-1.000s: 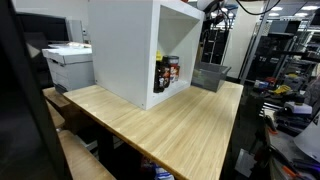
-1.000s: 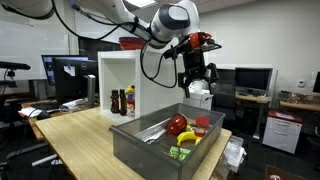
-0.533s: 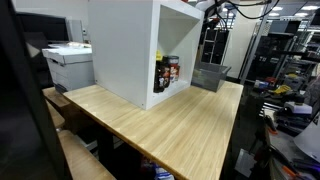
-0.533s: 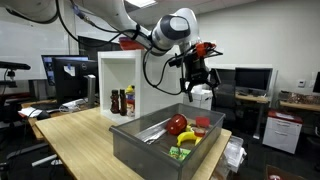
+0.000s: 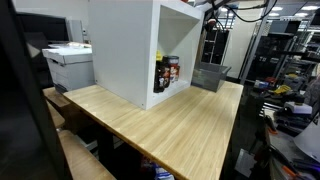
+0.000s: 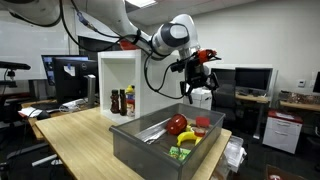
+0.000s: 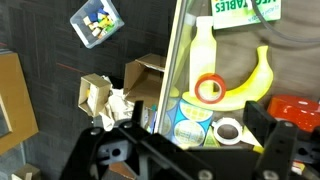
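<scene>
Wrist view: fingers [image 7: 258, 118] apart and empty above one banana [image 7: 255, 78], one yellow bottle [image 7: 203, 45]

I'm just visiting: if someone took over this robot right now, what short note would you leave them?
Gripper: open, empty, hanging high above the far rim of the grey bin.
Things: banana, red item and green packet lie in the bin; bottles stand in the white shelf box.
Done: nothing held or touched.
Left: every grasp.
</scene>
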Available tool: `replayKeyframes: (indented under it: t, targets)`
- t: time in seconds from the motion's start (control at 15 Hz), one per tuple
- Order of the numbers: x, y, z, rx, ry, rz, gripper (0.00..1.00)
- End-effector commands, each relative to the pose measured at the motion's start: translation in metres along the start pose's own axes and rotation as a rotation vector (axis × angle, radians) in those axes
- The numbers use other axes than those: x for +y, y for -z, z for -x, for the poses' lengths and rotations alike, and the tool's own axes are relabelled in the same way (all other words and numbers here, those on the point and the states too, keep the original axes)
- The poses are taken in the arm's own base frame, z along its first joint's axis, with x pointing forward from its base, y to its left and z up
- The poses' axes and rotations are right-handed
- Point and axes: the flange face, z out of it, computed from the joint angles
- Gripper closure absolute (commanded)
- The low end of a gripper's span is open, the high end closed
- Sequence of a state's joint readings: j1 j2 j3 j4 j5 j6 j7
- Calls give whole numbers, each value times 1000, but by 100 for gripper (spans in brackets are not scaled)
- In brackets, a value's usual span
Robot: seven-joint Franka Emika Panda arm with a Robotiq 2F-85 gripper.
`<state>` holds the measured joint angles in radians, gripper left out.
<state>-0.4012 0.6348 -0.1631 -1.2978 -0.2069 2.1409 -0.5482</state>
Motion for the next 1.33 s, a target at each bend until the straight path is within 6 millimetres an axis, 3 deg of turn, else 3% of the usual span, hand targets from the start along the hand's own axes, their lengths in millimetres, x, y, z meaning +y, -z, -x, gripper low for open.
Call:
replayKeyframes:
  t: [0.0,0.4,0.73,1.27]
  targets:
    - [8,2,-1,74,39,-52,0]
    - [12,4,3,105,56,-141,0]
    - [16,0,14,-2,8,-213,0]
    - [27,-12,7,-65,-4,-197,0]
